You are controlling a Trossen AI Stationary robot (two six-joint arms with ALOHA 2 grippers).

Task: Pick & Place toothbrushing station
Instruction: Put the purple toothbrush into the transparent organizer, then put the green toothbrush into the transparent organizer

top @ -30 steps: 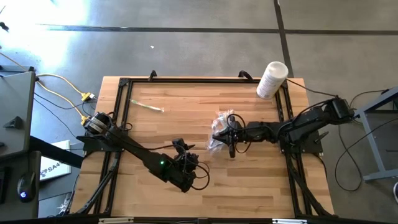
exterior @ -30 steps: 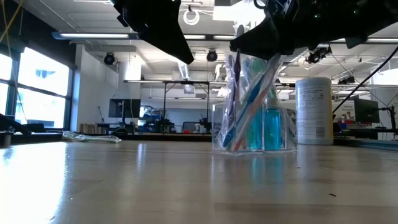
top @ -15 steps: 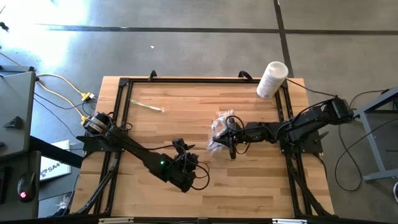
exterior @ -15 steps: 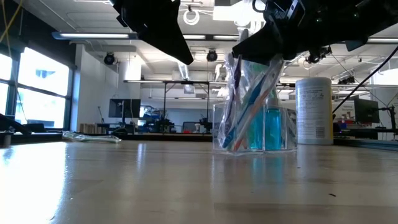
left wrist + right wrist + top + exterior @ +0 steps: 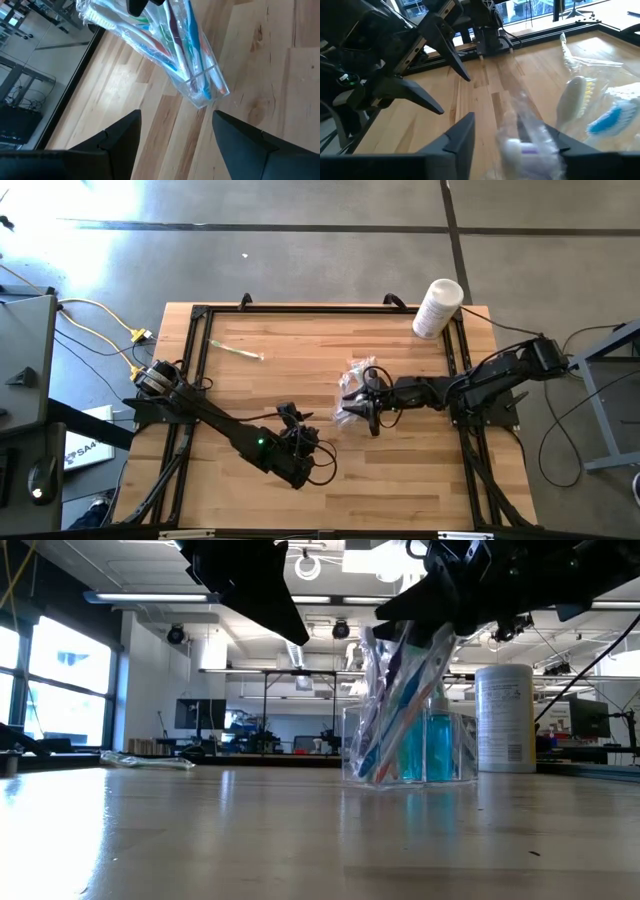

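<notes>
A clear rigid holder with several wrapped toothbrushes and teal bottles stands on the table, right of the middle. My right gripper is open at the holder's top, one finger on either side of a wrapped toothbrush. My right gripper has a blurred toothbrush head inside its wrapper between its fingers. My left gripper is open over the middle of the table, pointing at the holder; my left gripper has nothing between its fingers. My right gripper comes at the holder's top end nearly level from the table's right. Its fingers stand apart with the wrapped toothbrush's top between them. Whether a finger touches the plastic I cannot tell. The holder's bottom rests on the table.
A single wrapped toothbrush lies at the table's far left. A white cylindrical container stands at the far right corner. A black frame runs along the table's edges. Bare wood lies between the holder and the left arm.
My right gripper has opened at the holder's top while staying in place. The wrapped toothbrush it let go has sunk lower into the holder, and the holder has stayed on the table.
</notes>
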